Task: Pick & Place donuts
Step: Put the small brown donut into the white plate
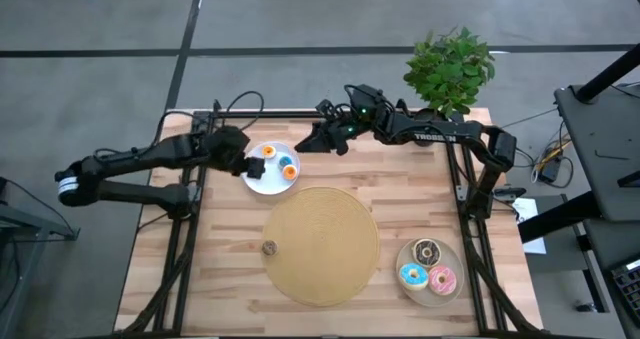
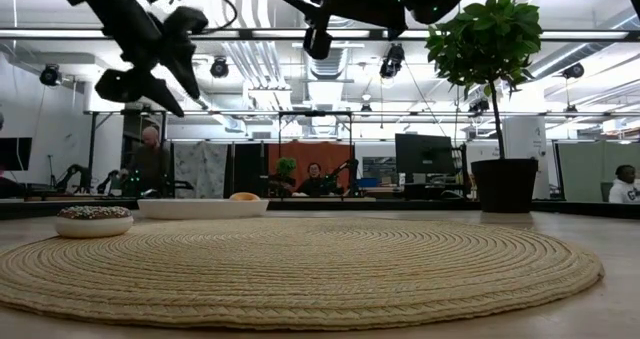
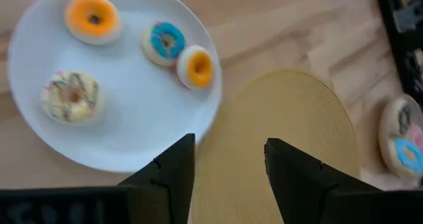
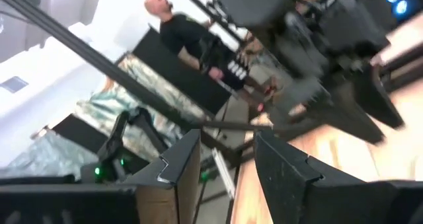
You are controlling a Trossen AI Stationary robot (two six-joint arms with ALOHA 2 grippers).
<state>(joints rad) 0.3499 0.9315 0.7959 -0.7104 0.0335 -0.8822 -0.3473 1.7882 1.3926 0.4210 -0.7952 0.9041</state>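
Jaws on both arms stand apart with nothing between them: the left gripper [image 3: 228, 164] shows a clear gap over the white plate's near rim, and the right gripper [image 4: 225, 158] shows a gap with only room background through it. In the high view the left gripper [image 1: 243, 157] hangs above the left side of the white plate [image 1: 255, 181] at the table's back; the right gripper [image 1: 318, 139] sits just beside that plate's right edge, raised off the table. The white plate [image 3: 132, 138] carries four small donuts: an orange one [image 3: 93, 18], a blue one [image 3: 164, 41], a second orange one [image 3: 197, 67] touching the blue, and a pale sprinkled one [image 3: 71, 96]. The beige plate [image 1: 452, 254] at front right holds three larger ones: chocolate donut [image 1: 428, 251], blue iced donut [image 1: 413, 275], pink iced donut [image 1: 442, 278]. One small brown donut [image 1: 269, 247] sits on the left edge of the round woven mat [image 1: 320, 244], whose surface is otherwise bare. Judgement: sorting looks mostly done, seven on plates; the lone brown donut is likely what's left, and neither gripper is near it yet. Target plate for it can't be told.
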